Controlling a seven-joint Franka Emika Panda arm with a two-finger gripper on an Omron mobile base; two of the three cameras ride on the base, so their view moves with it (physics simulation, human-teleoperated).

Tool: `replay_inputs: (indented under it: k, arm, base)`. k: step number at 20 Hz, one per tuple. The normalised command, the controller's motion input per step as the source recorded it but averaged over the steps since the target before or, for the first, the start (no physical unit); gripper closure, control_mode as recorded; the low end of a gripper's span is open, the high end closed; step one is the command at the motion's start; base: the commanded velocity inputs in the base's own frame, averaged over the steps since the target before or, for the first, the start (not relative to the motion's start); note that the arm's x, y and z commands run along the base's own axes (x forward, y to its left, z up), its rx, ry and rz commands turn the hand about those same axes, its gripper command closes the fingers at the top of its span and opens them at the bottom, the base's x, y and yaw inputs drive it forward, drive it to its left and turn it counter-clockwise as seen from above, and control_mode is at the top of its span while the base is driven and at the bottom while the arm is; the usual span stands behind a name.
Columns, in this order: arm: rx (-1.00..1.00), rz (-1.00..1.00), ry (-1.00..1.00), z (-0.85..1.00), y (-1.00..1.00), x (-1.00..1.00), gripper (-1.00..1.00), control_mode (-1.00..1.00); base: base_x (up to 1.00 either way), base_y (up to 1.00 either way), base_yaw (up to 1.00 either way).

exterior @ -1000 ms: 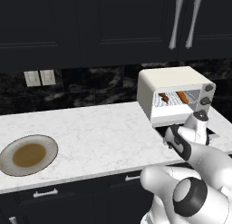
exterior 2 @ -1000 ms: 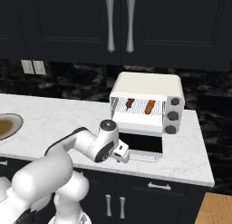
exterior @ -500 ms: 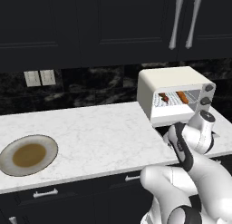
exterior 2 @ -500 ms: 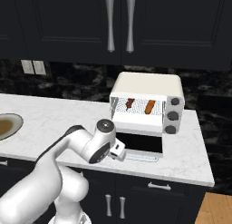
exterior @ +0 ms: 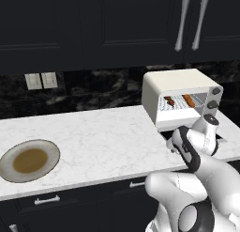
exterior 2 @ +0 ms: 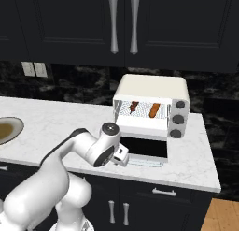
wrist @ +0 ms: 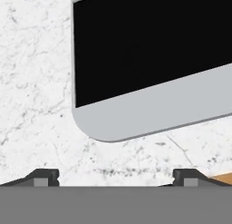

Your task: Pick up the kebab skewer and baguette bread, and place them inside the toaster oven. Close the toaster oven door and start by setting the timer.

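1. Cream-white toaster oven (exterior: 180, 97) stands at the worktop's (exterior: 103, 142) right end, its door folded down flat; kebab skewer (exterior: 169, 101) and baguette bread (exterior: 188, 100) lie inside on the rack, so closing is the step in hand.
2. From the right base view, the gripper (exterior 2: 122, 155) sits just beside the toaster oven door (exterior 2: 145, 149), at its left front corner; best to get under the lip and lift evenly.
3. Hand view: fingertips (wrist: 45, 176) spread wide, holding nothing; the door's pale front edge lies just ahead, above marble.

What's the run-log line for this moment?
skewer, baguette: in oven | door: down, open | gripper: open, empty, at door's edge
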Motion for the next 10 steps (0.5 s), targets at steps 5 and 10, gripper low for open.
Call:
replay_inputs:
  k: [5, 10]
  arm:
    - [-0.02, -0.01, 0.0, -0.57, 0.25, 0.0, -1.0, -1.0]
    - [0.0, -0.02, -0.01, -0.66, 0.25, -0.01, -1.0, -1.0]
  base:
    - [0.0, 0.0, 0.0]
    - [0.0, 0.0, 0.0]
